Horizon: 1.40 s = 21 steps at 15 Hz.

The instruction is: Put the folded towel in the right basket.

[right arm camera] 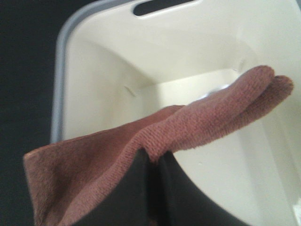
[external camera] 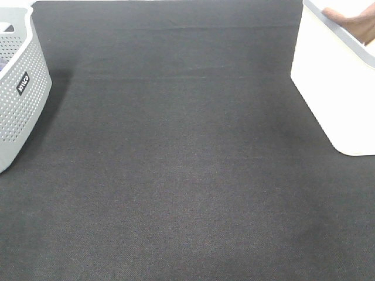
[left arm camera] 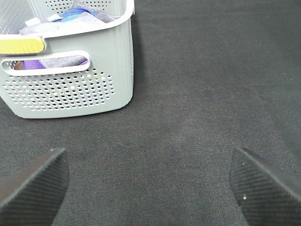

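The towel [right arm camera: 188,127] is pinched in the right end effector [right arm camera: 153,157], whose jaws are pressed together on its folded edge. It is held over the open right basket [right arm camera: 103,89] at the far right corner of the tabletop [external camera: 176,175]. It hangs folded on both sides of the fingertips, above the basket floor, so the right arm is judged ready for release. The left end effector [left arm camera: 150,183] is held spread and empty near the left basket [left arm camera: 70,94].

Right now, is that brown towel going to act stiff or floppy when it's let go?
Likely floppy: the brown towel drapes around the right gripper. Probably light and grippy, given its fuzzy pile. It should slump into the white basket.
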{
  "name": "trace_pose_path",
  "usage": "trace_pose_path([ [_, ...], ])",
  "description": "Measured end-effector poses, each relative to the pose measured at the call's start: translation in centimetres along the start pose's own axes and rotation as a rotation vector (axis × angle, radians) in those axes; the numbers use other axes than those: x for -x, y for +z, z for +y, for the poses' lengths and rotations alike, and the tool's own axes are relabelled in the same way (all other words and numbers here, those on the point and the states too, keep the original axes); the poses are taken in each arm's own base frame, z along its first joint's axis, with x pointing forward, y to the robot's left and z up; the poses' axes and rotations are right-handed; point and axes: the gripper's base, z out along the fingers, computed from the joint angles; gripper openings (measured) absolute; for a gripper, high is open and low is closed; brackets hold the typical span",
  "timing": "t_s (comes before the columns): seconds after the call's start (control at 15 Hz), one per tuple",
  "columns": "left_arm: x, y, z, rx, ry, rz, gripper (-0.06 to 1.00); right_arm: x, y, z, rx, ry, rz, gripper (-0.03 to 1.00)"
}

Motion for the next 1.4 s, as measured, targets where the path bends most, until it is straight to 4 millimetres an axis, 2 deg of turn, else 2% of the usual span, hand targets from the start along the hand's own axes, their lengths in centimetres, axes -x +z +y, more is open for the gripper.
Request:
trace_pose_path([
  [0.2, 0.0, 0.0, 0.0, 0.000, 0.000, 0.000, 0.88, -0.5, 1.7, -1.0, -0.050, 0.028, 0.025, 0.05],
  [0.33, 0.0, 0.0, 0.0, 0.000, 0.000, 0.000, 0.88, -0.5, 1.8, -1.1, -0.057, 0.042, 0.019, 0.26],
  [0.4, 0.0, 0.0, 0.0, 0.000, 0.000, 0.000, 0.88, -0.4, 1.8, -1.1, -0.057, 0.051, 0.016, 0.40],
  [0.47, 0.0, 0.0, 0.0, 0.000, 0.000, 0.000, 0.88, -0.4, 1.8, -1.1, -0.057, 0.051, 0.016, 0.40],
  [0.53, 0.0, 0.0, 0.0, 0.000, 0.000, 0.000, 0.88, -0.4, 1.8, -1.1, -0.057, 0.062, 0.017, 0.54],
  [0.67, 0.0, 0.0, 0.0, 0.000, 0.000, 0.000, 0.88, -0.6, 1.7, -0.7, -0.021, 0.092, 0.030, 0.69],
  [0.87, 0.0, 0.0, 0.0, 0.000, 0.000, 0.000, 0.88, -0.5, 1.0, 0.3, 0.067, 0.140, 0.038, 0.71],
  [1.07, 0.0, 0.0, 0.0, 0.000, 0.000, 0.000, 0.88, -0.1, -1.5, 2.2, 0.129, 0.102, 0.027, 0.72],
  [1.13, 0.0, 0.0, 0.0, 0.000, 0.000, 0.000, 0.88, 0.0, -2.3, 3.2, 0.131, 0.066, 0.024, 0.72],
  [1.27, 0.0, 0.0, 0.0, 0.000, 0.000, 0.000, 0.88, -0.5, -3.9, 6.7, 0.147, -0.039, 0.056, 0.72],
  [1.4, 0.0, 0.0, 0.0, 0.000, 0.000, 0.000, 0.88, -1.4, -5.3, 8.9, 0.171, -0.104, 0.117, 0.72],
])
